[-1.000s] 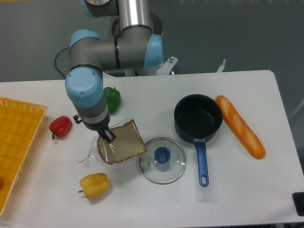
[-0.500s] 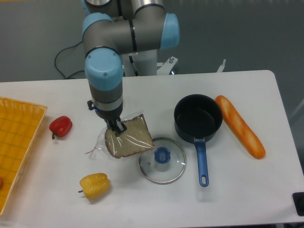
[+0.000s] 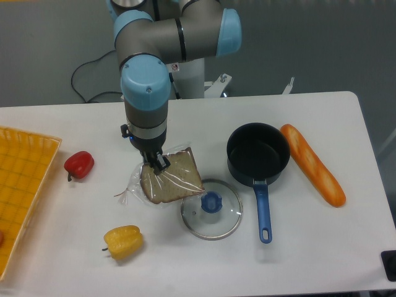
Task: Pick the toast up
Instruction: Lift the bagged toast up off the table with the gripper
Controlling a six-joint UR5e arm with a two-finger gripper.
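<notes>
The toast (image 3: 174,177) is a tan-brown bread slice with a darker crust, in crinkly clear plastic wrap. It hangs tilted well above the table, left of the glass lid. My gripper (image 3: 157,163) points down from the blue-capped wrist and is shut on the toast's upper left edge. A tail of loose wrap trails to the lower left.
A glass lid with a blue knob (image 3: 211,208) lies to the lower right of the toast. A dark pot with a blue handle (image 3: 257,153) and an orange baguette (image 3: 313,164) are to the right. A red pepper (image 3: 78,164), a yellow pepper (image 3: 123,241) and an orange tray (image 3: 21,185) are on the left.
My arm has carried the toast to the right, from near the red pepper toward the glass lid. The green pepper seen earlier is now hidden behind the arm.
</notes>
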